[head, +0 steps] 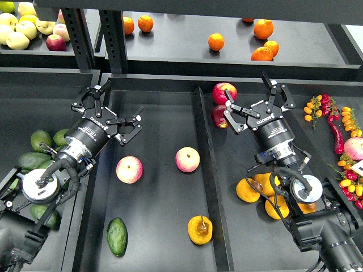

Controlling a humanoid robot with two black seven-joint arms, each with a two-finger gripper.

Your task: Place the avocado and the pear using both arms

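The avocado (117, 236) lies on the black middle tray (159, 204) near its front left, a dark green tapered oval. The pear (199, 229) rests to its right on the same tray, golden orange with a brown stem hollow facing up. My left gripper (120, 103) hovers open and empty over the tray's back left, well behind the avocado. Over the right tray, my right gripper (249, 92) is open and empty too, far behind the pear and next to a red apple (224, 92).
Two pink apples (129, 169) (187, 159) lie mid-tray between the grippers and the task fruits. More avocados (39, 140) fill the left bin, and more pears sit under my right arm. Peppers (336, 134) line the far right. A shelf behind holds oranges (215, 41) and pale fruits (17, 31).
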